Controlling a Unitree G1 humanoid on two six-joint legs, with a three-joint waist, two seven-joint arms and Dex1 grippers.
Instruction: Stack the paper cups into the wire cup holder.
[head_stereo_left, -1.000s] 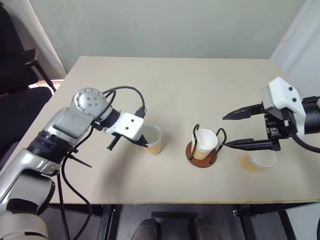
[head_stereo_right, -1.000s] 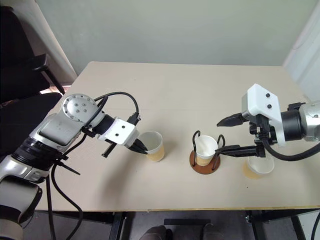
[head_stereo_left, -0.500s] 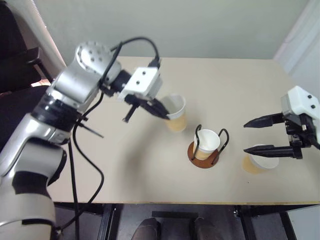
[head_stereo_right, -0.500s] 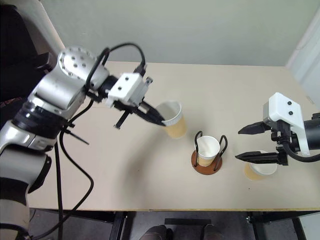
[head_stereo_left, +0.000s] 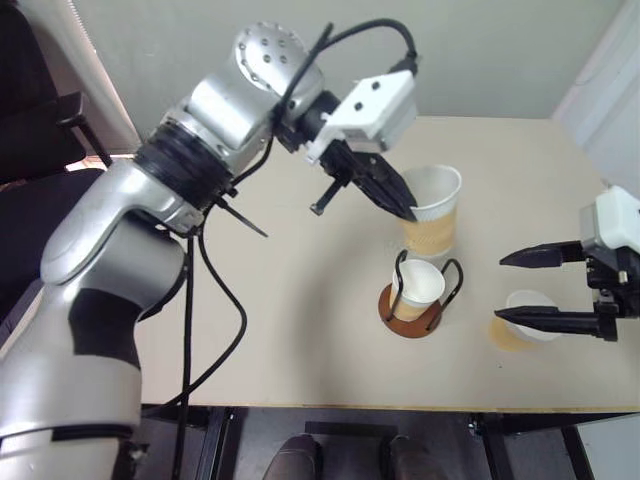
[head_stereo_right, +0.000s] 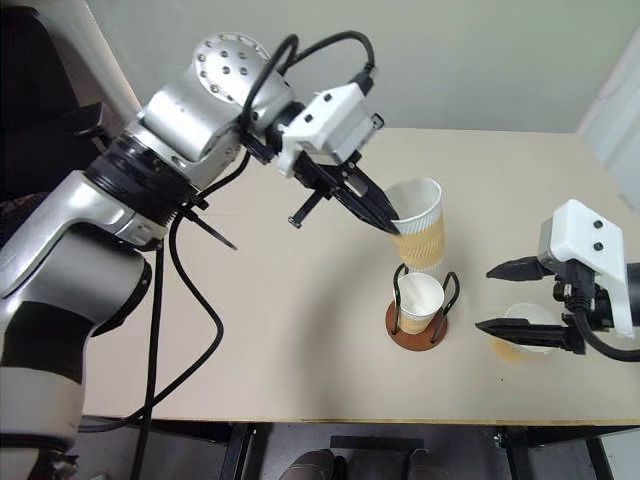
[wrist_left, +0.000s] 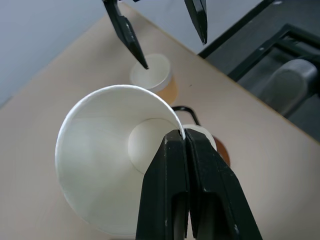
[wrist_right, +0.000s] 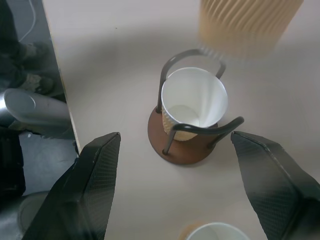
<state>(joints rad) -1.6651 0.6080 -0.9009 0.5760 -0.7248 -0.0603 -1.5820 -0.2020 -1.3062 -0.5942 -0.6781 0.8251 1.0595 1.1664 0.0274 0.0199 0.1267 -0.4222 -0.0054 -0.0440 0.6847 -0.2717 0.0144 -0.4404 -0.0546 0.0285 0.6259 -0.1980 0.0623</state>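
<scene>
Three paper cups are in play on my bench (head_stereo_left: 300, 350). Nearest the front edge, toward the right front corner, one cup (head_stereo_left: 523, 318) stands upright on the bench surface, and my right tool (head_stereo_left: 516, 287) hovers over it with its two black fingers spread wide, one above the cup's rim and one beyond it, gripping nothing. Just left of that, near the middle of the front edge, the wire cup holder (head_stereo_left: 412, 310) sits on its reddish-brown disc base, with a second cup (head_stereo_left: 418, 286) nested upright between its black wire loops, white inside showing. Farther back, directly behind and above the holder, my left tool (head_stereo_right: 388, 221) is clamped tight on the white rolled rim of the third cup (head_stereo_right: 417, 225), one finger inside the wall and one outside; that cup hangs clear of the bench, roughly upright with its ribbed tan side facing forward, its bottom just above the holder's wire loops.
</scene>
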